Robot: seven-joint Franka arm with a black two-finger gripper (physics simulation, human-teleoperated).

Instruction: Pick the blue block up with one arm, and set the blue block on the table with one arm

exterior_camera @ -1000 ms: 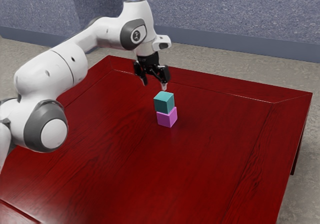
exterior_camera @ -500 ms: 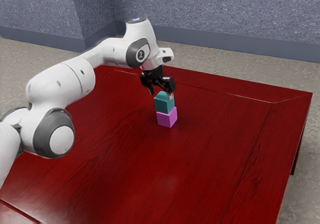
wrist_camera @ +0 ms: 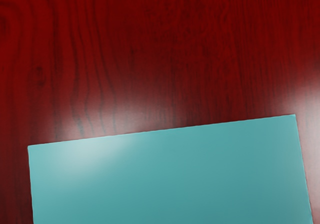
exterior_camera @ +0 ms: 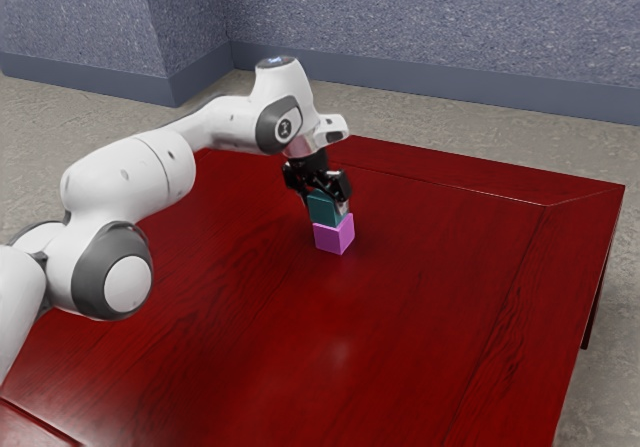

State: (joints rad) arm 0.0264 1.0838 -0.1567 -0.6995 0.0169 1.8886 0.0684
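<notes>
Blue-green cube-shaped block sits atop the glossy violet cube, right beneath the black two-finger gripper, whose jaws stand wide astride it; closing them across its sides seems the next move.

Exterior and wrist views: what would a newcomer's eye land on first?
Probably the glossy deep-red table, with the white arm reaching over it from the exterior view's left. Next, the two-block stack: the blue-green block on top of the magenta block, with the black gripper right at the upper one. In the wrist view, the blue-green block's broad, pale face stands out against the red wood.
</notes>
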